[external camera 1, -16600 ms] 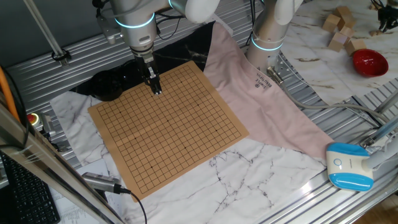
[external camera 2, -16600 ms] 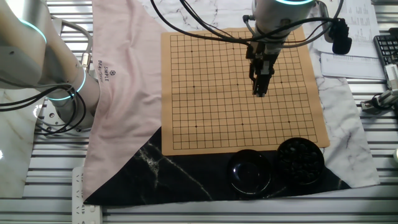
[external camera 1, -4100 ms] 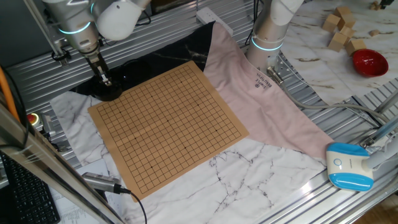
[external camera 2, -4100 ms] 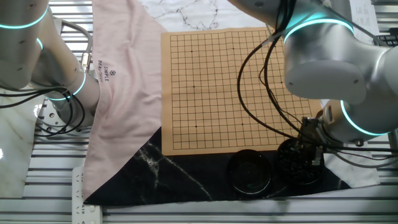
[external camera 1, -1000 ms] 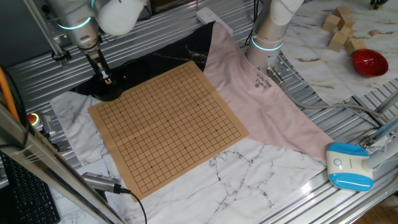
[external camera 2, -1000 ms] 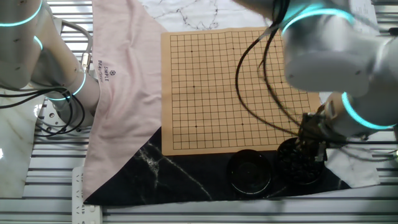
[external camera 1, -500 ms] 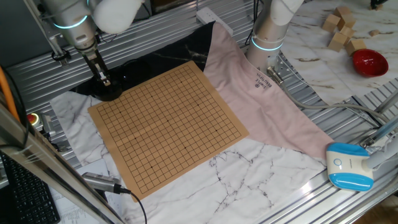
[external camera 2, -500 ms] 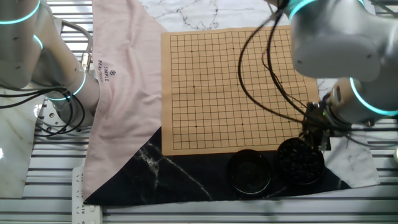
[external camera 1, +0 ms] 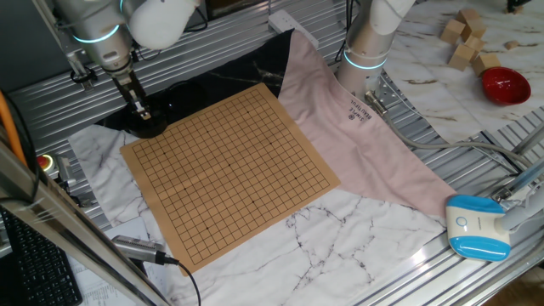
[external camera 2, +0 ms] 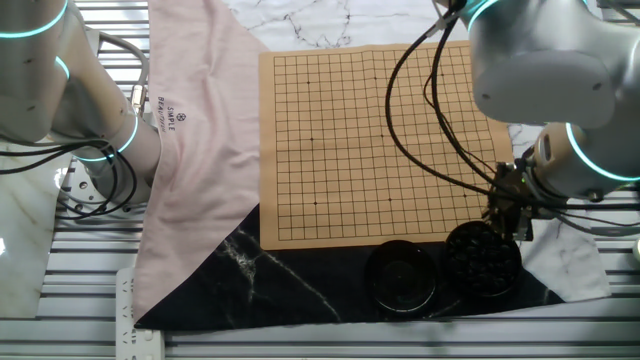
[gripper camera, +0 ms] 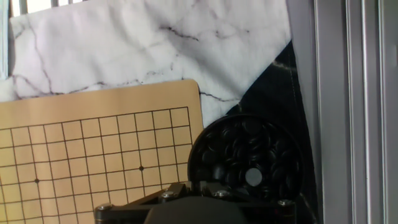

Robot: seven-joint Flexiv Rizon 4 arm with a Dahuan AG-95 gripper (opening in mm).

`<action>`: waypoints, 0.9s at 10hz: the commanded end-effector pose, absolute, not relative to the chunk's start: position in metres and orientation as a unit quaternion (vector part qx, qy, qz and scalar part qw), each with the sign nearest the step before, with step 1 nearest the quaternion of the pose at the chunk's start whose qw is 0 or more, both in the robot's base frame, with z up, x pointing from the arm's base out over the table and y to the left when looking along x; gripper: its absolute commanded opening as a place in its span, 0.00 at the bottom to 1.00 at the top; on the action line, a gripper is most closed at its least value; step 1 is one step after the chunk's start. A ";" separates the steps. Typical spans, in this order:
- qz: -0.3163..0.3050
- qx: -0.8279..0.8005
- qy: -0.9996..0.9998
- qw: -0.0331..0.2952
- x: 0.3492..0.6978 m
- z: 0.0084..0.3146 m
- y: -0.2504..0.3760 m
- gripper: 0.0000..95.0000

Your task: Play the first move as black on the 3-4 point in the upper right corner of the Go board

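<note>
The tan Go board lies flat with no stones on it; it also shows in the other fixed view and the hand view. A black bowl full of black stones sits off one board corner, seen from above in the hand view. My gripper hangs just above this bowl's board-side rim. Its fingers look closed together. I cannot see whether a stone is between the tips, which are hidden in the hand view.
An empty black bowl sits beside the stone bowl. A pink cloth lies along one board side by a second arm's base. A red bowl, wooden blocks and a blue-white device lie further off.
The gripper has come down a little and moved from over the board to the stone bowl. The board is unchanged.
</note>
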State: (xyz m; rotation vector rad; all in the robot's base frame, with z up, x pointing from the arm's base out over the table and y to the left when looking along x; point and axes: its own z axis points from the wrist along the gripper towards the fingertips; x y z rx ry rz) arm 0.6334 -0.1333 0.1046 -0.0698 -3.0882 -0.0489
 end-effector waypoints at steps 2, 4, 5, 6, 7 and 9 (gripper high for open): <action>-0.009 -0.032 -0.999 0.031 0.632 0.105 -0.133 0.00; -0.010 -0.036 -0.999 0.031 0.632 0.105 -0.133 0.00; -0.010 -0.034 -0.999 0.034 0.632 0.105 -0.133 0.00; -0.010 -0.032 -0.999 0.034 0.632 0.105 -0.133 0.00; -0.010 -0.028 -0.999 0.034 0.632 0.105 -0.133 0.00; -0.009 -0.023 -0.999 0.034 0.632 0.105 -0.133 0.00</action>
